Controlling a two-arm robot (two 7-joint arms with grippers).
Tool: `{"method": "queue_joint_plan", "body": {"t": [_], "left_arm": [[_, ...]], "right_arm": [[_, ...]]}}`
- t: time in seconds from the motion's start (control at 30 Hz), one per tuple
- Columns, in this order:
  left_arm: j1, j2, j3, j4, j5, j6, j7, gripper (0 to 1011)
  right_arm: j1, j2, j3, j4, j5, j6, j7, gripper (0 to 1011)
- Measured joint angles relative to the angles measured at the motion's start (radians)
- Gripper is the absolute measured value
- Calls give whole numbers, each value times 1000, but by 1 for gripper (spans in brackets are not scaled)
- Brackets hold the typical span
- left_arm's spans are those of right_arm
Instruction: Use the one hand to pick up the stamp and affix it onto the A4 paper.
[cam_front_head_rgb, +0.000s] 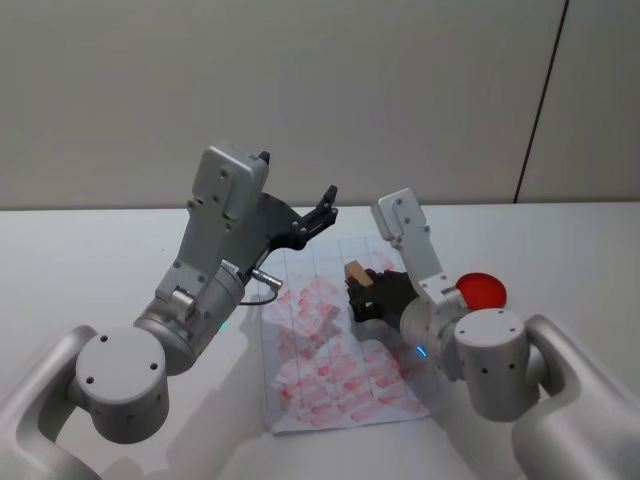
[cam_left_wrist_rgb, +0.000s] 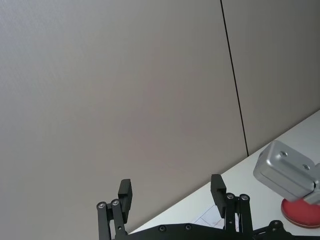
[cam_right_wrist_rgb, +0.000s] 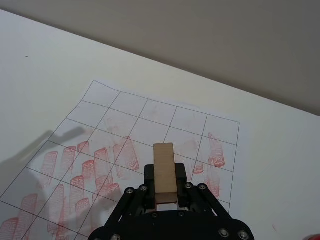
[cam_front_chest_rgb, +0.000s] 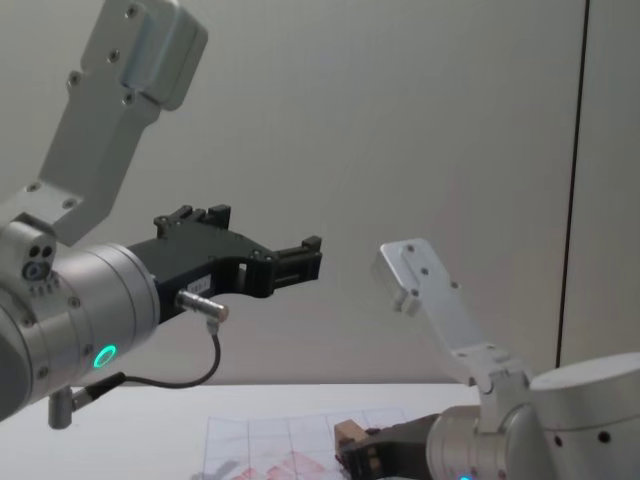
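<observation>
Head view: the right gripper (cam_front_head_rgb: 362, 293), on the arm with the blue ring, clamped the stamp (cam_front_head_rgb: 354, 272) between its fingers. The wooden block jutted out over the A4 paper (cam_front_head_rgb: 330, 385), near the right side of the sheet. Whether the block touched the sheet could not be told. Red-pink marks filled many of the grid squares. The red ink pad (cam_front_head_rgb: 485, 290) lay on the table (cam_front_head_rgb: 90, 250) to the right of the paper, beside the right arm. The left gripper (cam_front_head_rgb: 325, 210), on the green-ringed arm, hung raised above the paper's far left corner, fingers spread wide and holding nothing.
</observation>
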Motion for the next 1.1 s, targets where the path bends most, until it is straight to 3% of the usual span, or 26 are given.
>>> {"method": "queue_joint_plan", "body": {"t": [0.57,0.83,1.1], "left_arm": [[0,0,0,0,0,0,0,1001],[0,0,0,0,0,0,0,1001],[0,0,0,0,0,0,0,1001]], "right_arm": [[22,-16,-3,70,-10,-16,1,218],[19,-15,1,66,6,-17,2,218],[5,-8,14,13,46,-1,2,218]]}}
